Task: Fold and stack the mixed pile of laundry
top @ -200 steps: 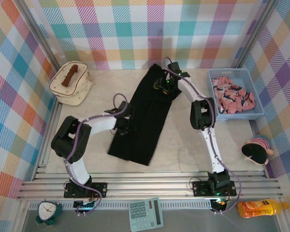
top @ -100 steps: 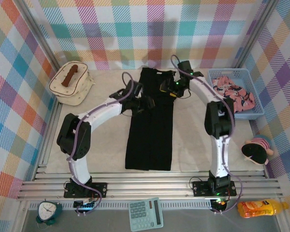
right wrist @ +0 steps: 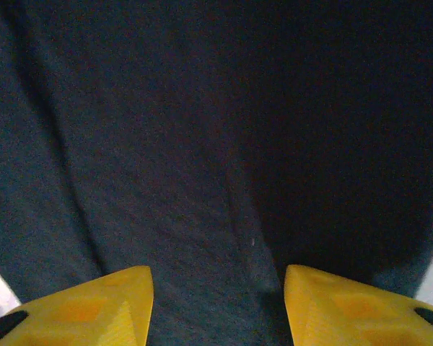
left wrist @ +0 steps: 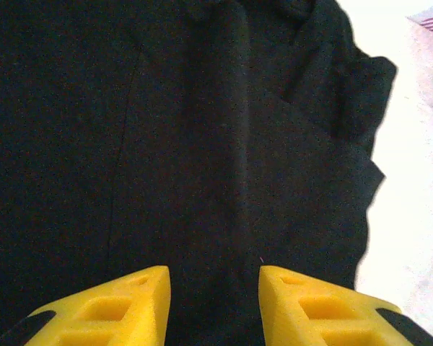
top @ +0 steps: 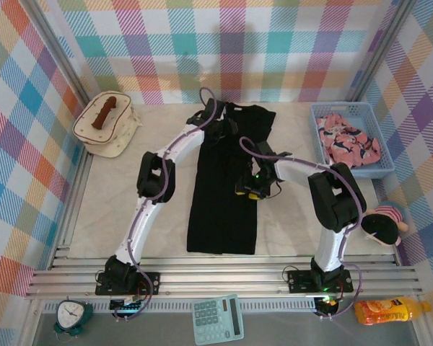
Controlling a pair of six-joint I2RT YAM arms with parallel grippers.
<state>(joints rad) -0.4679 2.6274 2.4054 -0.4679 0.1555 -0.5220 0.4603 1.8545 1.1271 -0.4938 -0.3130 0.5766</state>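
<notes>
Cream table [top: 108,189], black shirt [top: 224,198] flat beneath left gripper [left wrist: 213,280] and right gripper [right wrist: 218,275], both agape, empty.

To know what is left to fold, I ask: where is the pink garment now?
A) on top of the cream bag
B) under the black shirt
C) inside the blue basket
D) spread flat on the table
C: the pink garment lies crumpled inside the blue basket, well apart from the black shirt.
</notes>
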